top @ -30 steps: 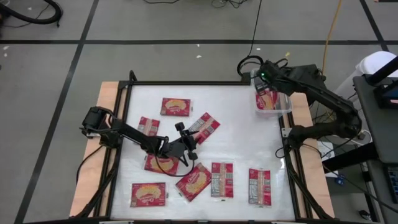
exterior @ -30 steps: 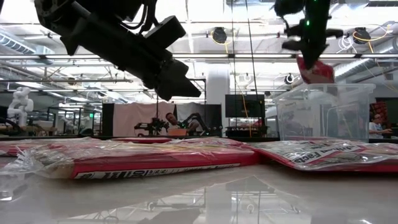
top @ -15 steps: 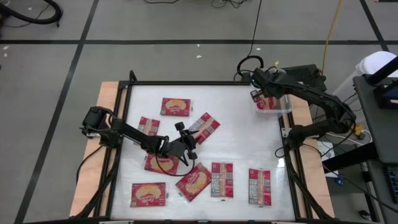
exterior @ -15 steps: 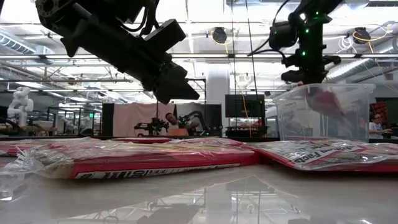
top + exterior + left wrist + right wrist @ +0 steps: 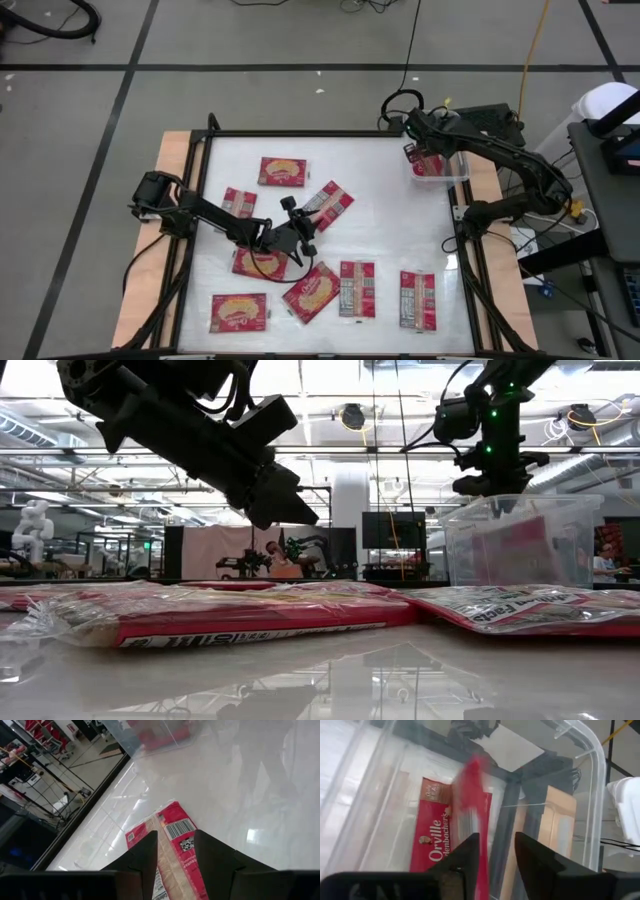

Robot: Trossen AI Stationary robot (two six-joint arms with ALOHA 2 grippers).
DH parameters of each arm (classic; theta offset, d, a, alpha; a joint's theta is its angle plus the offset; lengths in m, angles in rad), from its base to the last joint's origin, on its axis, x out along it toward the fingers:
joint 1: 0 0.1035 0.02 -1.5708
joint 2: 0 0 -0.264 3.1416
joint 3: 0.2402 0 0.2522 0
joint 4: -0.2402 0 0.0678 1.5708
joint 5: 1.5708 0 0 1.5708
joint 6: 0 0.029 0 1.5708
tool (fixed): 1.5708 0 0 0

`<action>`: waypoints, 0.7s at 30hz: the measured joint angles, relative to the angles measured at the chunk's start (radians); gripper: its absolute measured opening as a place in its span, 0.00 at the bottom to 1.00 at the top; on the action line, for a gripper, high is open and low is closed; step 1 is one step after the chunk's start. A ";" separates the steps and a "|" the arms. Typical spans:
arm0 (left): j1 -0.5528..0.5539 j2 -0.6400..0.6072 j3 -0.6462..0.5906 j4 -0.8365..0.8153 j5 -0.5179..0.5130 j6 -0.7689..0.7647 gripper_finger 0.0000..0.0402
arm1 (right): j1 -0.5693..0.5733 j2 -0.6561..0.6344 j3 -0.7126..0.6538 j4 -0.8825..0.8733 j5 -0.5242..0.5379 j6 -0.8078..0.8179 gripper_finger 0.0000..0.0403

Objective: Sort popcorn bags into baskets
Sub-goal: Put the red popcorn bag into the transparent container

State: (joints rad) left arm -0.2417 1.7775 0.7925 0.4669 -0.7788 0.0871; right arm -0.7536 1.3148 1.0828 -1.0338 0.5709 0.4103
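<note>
- Right claw above the clear basket at the worktop's far right corner, fingers spread, a blurred red popcorn bag loose between them, another bag flat inside.
- Left claw mid-worktop, spread over a barcode-up bag, gripping nothing.

White table carries eight loose popcorn bags (red) and one clear basket.

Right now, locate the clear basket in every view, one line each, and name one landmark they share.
High view: clear basket at the table's far right corner.
Low view: at right, beyond the packets.
Left wrist view: far off, blurred, red showing inside.
Right wrist view: close, fills the picture.
Shared landmark: the red popcorn bag inside it.
</note>
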 joint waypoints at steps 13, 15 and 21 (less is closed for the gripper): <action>0.000 0.000 -0.001 -0.008 0.000 -0.014 0.33 | 0.001 -0.003 0.000 0.063 -0.048 -0.027 0.35; 0.000 0.000 -0.001 -0.008 0.000 -0.014 0.33 | 0.006 -0.016 0.000 0.092 -0.048 -0.057 0.35; 0.006 0.000 -0.001 -0.044 0.000 -0.017 0.33 | 0.079 -0.130 -0.001 0.249 -0.141 -0.120 0.35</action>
State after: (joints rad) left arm -0.2361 1.7775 0.7918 0.4232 -0.7785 0.0698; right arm -0.6743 1.1852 1.0821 -0.7852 0.4298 0.2906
